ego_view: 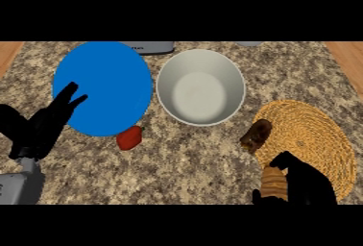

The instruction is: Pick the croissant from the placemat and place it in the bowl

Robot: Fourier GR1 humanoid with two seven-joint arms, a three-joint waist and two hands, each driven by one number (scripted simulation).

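Partly hidden croissant (273, 185), right hand (306, 185) curled round it

No text, label, brand, number or sign can be read anywhere in the head view. The blue plate (102, 88) at upper left, the grey bowl (201, 87) at upper centre and the woven placemat (312, 144) at right show plain, unmarked surfaces. The grey object (150, 47) cut by the upper edge carries a few dark marks near its left end, too small to read as letters. The speckled worktop (191, 158) bears only its stone pattern.
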